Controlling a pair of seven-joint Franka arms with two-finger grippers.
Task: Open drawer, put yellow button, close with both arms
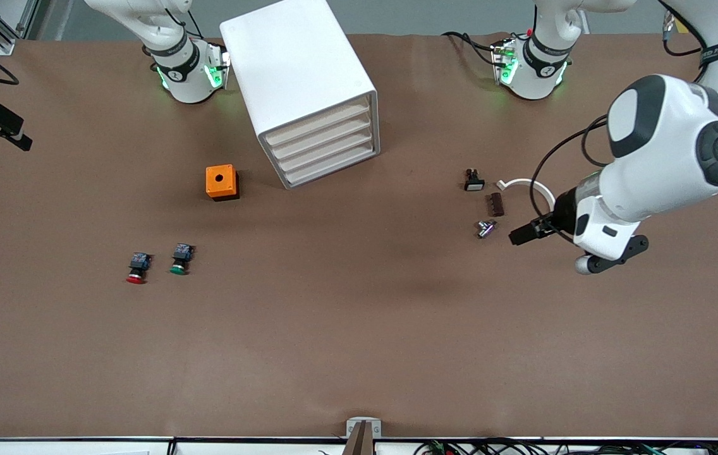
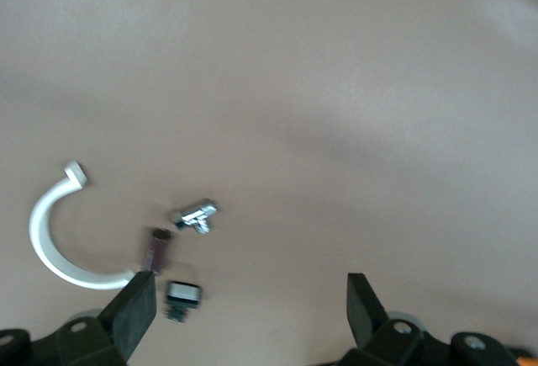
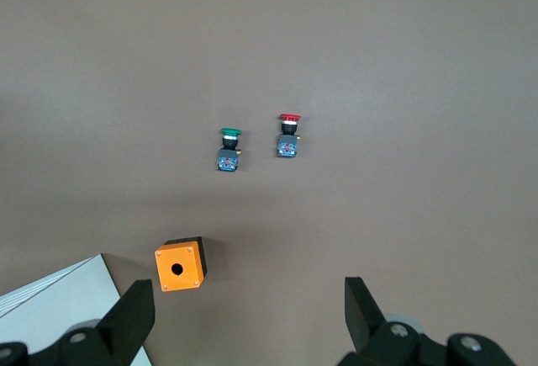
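Observation:
The yellow button does not show in any view. The white drawer cabinet (image 1: 299, 76) stands near the robots' bases, all its drawers (image 1: 324, 146) shut; its corner shows in the right wrist view (image 3: 59, 307). My left gripper (image 1: 526, 232) is open and empty over the table beside a small silver part (image 1: 486, 227); in the left wrist view the gripper (image 2: 252, 299) has bare table between its fingers. My right gripper (image 3: 250, 299) is open and empty, high above the orange box (image 3: 180, 264); it is at the left edge of the front view.
The orange box with a hole (image 1: 222, 182) sits beside the cabinet. A red-capped button (image 1: 137, 268) and a green-capped button (image 1: 180, 259) lie nearer the front camera. Near the left gripper lie a white-faced switch (image 1: 473, 180), a brown block (image 1: 496, 204) and a white curved hook (image 1: 526, 184).

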